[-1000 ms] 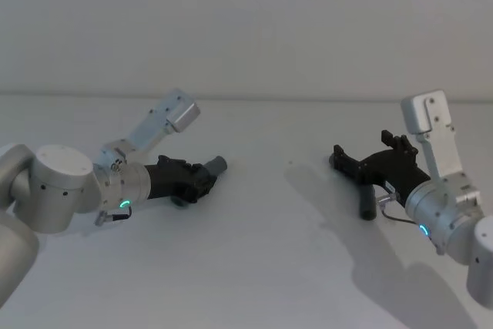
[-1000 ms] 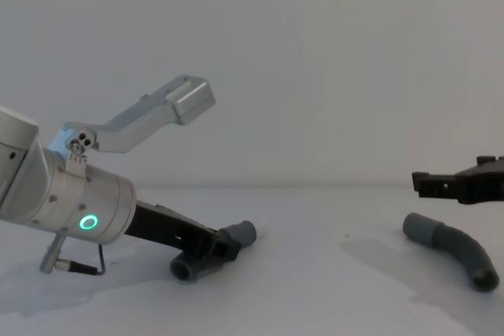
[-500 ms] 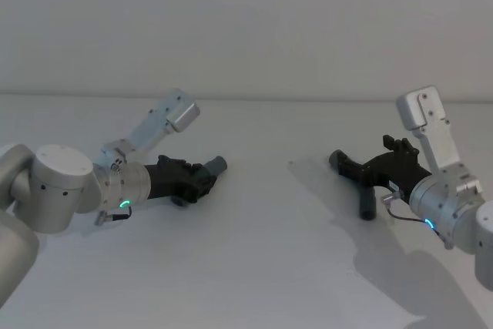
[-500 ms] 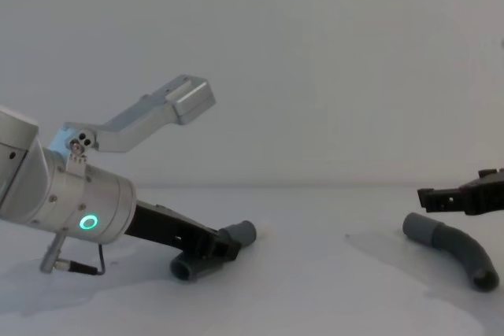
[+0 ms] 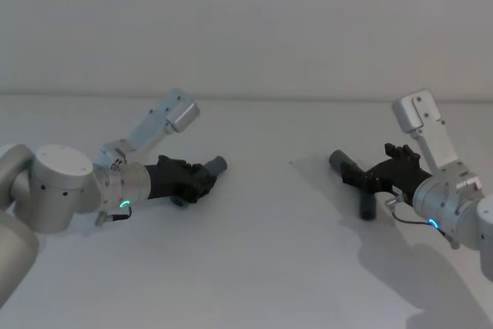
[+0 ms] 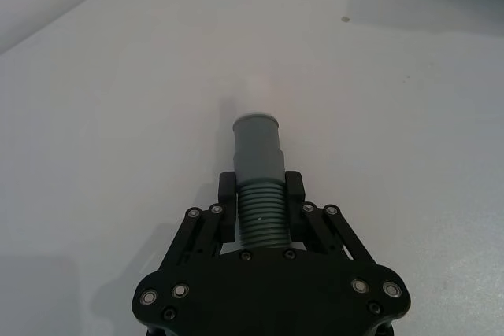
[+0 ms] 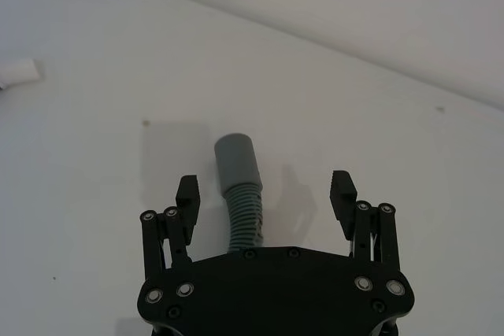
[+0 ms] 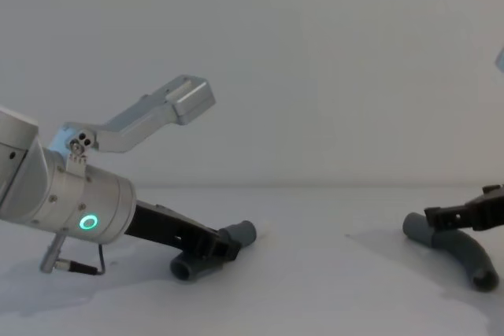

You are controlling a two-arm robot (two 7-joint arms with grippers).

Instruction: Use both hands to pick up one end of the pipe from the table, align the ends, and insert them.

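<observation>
Head view shows the white tabletop (image 5: 254, 267) as the biggest thing, with both arms reaching across it. On the left side is the fat silver left arm (image 5: 65, 190) (it has a little green ring light (image 8: 89, 222) glowing on it). Its black left gripper (image 6: 261, 188) is low over the tabletop, and its fingers (image 6: 227, 188) are pinching the ribbed part of the left pipe piece (image 6: 260, 214). That piece's smooth grey cuff (image 6: 257, 143) sticks out past the fingertips, and its other end looks to rest on the tabletop. Well apart on the right side, the right gripper (image 7: 264, 189) hangs low over the right pipe piece (image 7: 243, 222), which lies flat on the tabletop. Its fingers are spread wide, one on each side of the pipe, not touching it. This piece's plain grey cuff (image 7: 235, 159) points away from the gripper.
</observation>
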